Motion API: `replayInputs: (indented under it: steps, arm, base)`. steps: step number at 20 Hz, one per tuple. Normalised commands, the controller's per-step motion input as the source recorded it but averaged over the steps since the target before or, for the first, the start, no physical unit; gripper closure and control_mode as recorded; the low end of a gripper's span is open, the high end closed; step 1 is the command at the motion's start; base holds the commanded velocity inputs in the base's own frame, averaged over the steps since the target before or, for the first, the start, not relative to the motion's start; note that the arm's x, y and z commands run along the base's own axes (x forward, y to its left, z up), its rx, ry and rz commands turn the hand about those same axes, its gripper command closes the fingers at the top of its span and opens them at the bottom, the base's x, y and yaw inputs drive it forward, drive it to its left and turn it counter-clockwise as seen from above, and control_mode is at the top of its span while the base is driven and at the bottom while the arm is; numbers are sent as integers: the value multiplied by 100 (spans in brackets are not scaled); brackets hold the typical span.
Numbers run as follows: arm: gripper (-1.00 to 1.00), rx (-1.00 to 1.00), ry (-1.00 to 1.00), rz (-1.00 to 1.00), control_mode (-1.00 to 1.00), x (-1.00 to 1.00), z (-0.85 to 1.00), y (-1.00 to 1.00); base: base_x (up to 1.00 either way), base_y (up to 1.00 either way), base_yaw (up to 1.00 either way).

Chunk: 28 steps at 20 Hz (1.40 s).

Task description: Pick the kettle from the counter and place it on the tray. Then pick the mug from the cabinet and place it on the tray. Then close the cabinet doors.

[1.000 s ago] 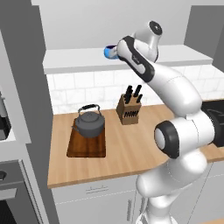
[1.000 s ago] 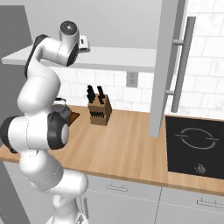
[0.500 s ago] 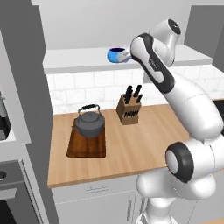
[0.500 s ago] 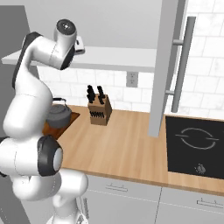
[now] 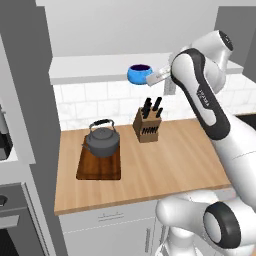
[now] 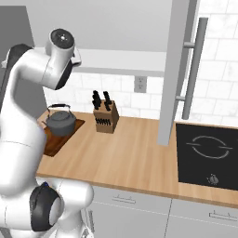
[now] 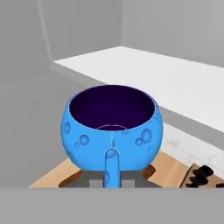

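The blue mug [image 5: 139, 74] hangs in the air just in front of the cabinet's white shelf [image 5: 90, 68], with my gripper [image 5: 155, 77] shut on its side handle from the right. In the hand view the mug [image 7: 113, 126] faces me, its dark inside empty and its handle pinched at my gripper [image 7: 112, 180]. Below and to the left, the dark grey kettle [image 5: 102, 140] stands upright on the brown tray [image 5: 99, 167] on the wood counter [image 5: 170, 165]. Kettle [image 6: 60, 122] and tray [image 6: 52, 142] also show past my arm. Both cabinet doors [image 6: 179, 69] stand open.
A wooden knife block [image 5: 148, 125] stands on the counter right of the tray, almost under the mug. The right door's long bar handle [image 6: 195, 69] juts toward me. A black cooktop [image 6: 207, 155] lies at the counter's right end. The left door panel [image 5: 25, 75] stands at the left.
The arm has swung right and drawn the mug out from over the shelf, a little rightward and down. Kettle, tray and doors have stayed put.
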Motion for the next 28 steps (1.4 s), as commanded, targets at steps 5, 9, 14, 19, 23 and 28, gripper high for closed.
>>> replayInputs:
  steps: [5, 9, 14, 19, 23, 28]
  arm:
    - [100, 0, 0, 7, -100, -99, -18, 12]
    - [100, -3, 0, 4, -100, -70, -43, 20]
    - [100, -9, 3, 0, -100, -15, -71, 19]
    - [100, -5, 7, 3, -100, 0, -79, 13]
    - [100, -1, 8, 5, -100, 1, -66, 13]
    - [100, 0, 4, 4, -100, 0, -63, 4]
  base:
    - [0, 0, 0]
    - [0, 0, 0]
    - [0, 0, 0]
    - [0, 0, 0]
    - [0, 0, 0]
    - [0, 0, 0]
